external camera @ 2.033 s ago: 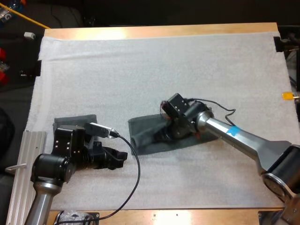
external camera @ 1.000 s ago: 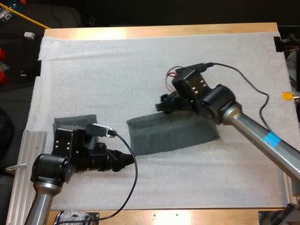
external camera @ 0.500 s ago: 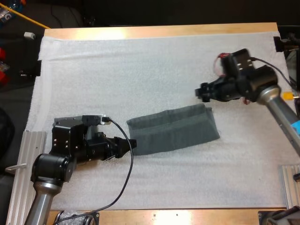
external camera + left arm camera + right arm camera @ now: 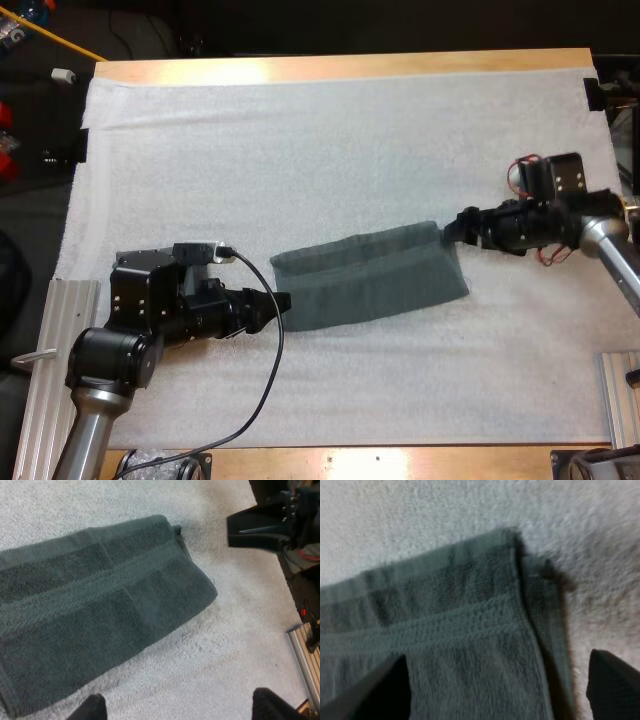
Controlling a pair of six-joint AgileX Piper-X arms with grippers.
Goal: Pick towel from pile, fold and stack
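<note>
A dark grey-green towel (image 4: 370,275) lies on the white mat as a long strip, folded lengthwise. My left gripper (image 4: 282,303) is high above the towel's left end, fingers apart. In the left wrist view the towel (image 4: 90,595) stretches away from my open left gripper (image 4: 182,707), which holds nothing. My right gripper (image 4: 455,228) sits at the towel's far right corner. In the right wrist view my right gripper (image 4: 500,690) is open, and its fingertips (image 4: 385,685) stand wide on either side of the towel's end (image 4: 450,630), clear of the cloth.
The white mat (image 4: 330,140) covers most of the wooden table. An aluminium rail (image 4: 40,370) lies along the left edge beside my left arm, and another rail (image 4: 620,400) lies at the right edge. My right gripper (image 4: 250,530) shows beyond the towel's far end.
The right gripper let go of the towel, swung out to the right and came down at the towel's far right corner. The left gripper slid right to the towel's left end.
</note>
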